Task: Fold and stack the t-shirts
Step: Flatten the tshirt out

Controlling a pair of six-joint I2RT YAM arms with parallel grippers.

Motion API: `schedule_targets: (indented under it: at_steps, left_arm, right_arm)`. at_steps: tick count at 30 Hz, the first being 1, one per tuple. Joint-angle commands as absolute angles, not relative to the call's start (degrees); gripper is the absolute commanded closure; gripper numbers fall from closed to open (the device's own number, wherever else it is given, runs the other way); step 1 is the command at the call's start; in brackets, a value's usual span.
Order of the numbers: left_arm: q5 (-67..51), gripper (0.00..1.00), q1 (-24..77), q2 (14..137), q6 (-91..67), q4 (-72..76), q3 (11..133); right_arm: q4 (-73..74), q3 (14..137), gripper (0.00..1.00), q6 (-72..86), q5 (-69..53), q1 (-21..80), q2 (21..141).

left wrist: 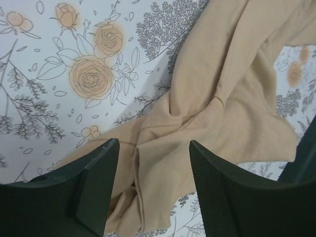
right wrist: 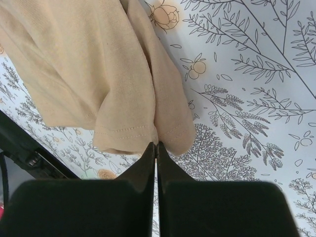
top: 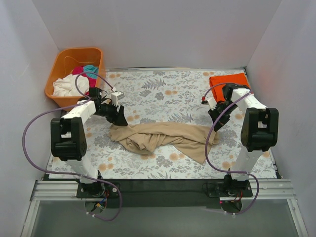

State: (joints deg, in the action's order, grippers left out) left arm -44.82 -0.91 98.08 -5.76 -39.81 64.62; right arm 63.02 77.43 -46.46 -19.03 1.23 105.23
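1 table under a floral cloth fills the workspace. On it, in the near half, lies 1 tan t-shirt, the biggest piece of cloth in view. It is bunched into a loose, rope-like band. Its long axis runs left to right across the table, from just beside the left arm's fingers to just beside the right arm's, and 1 flap spills toward the near edge right of centre.

2 arms rise from the near edge, 1 at each end of the shirt.

1 orange basket stands at the far left corner, partly off the cloth. It holds 3 crumpled shirts: 1 white t-shirt at the near side, 1 magenta t-shirt and 1 teal t-shirt behind it. 1 orange t-shirt lies folded flat at the far right corner, well apart from the tan one.

The left gripper sits over the shirt's left end. In the left wrist view its 2 fingers stand wide apart, with the creased tan cloth lying between and beyond them. Nothing is held.

The right gripper is at the shirt's right end. In its wrist view the 2 fingers are pressed together, pinching a bit of the tan shirt between them. Their tips meet the stitched hem of the tan fabric.
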Motion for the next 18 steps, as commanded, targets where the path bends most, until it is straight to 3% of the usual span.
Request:
schedule_targets:
  at_steps: [1, 6, 9, 11, 13, 18]
  left_arm:
    - [-50.54, 0.45, -0.79, 98.96, -9.66, -40.88, 66.18]
    - [-49.57, 0.51, 2.46, 101.6, -12.65, -39.99, 67.58]
    - [-50.18, 0.71, 3.69, 101.52, -12.48, -41.04, 69.17]
    - [-51.32, 0.9, 4.92, 100.55, -11.78, -42.18, 70.22]
    - [-51.59, 0.99, 7.36, 98.45, -11.43, -42.89, 71.45]
    - [-51.15, 1.0, 14.32, 94.05, -10.72, -41.49, 71.1]
  right_arm:
    - [64.25, 78.13, 0.99, -47.02, -19.51, 1.23, 103.88]
    - [64.42, 79.63, 0.99, -46.67, -19.42, 1.23, 104.85]
    - [64.6, 80.15, 0.99, -46.58, -19.6, 1.32, 105.03]
    - [64.69, 80.33, 0.99, -46.58, -19.6, 1.23, 105.2]
    - [64.78, 80.51, 0.99, -46.58, -19.43, 1.23, 105.29]
    - [64.69, 80.77, 0.99, -46.41, -19.51, 1.23, 105.47]
